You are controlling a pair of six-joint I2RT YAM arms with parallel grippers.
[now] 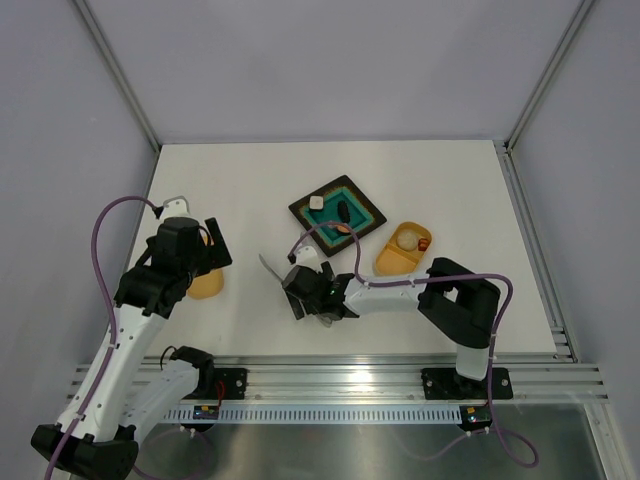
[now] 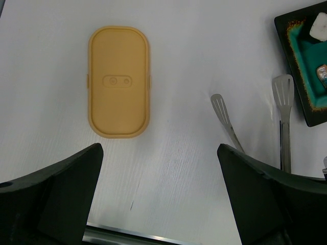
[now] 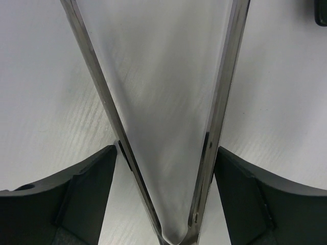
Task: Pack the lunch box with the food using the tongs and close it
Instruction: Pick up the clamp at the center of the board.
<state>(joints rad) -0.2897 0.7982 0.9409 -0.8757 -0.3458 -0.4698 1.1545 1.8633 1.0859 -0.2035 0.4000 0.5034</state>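
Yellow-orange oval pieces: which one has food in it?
The divided lunch box right of the teal plate; the undivided lid, far left, holds nothing.

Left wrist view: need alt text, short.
A yellow-orange lid lies flat on the white table, upper left. To the right, the tips of silver tongs appear beside the corner of a teal plate holding a white cube. The fingers of the left gripper frame the bottom, open and empty.
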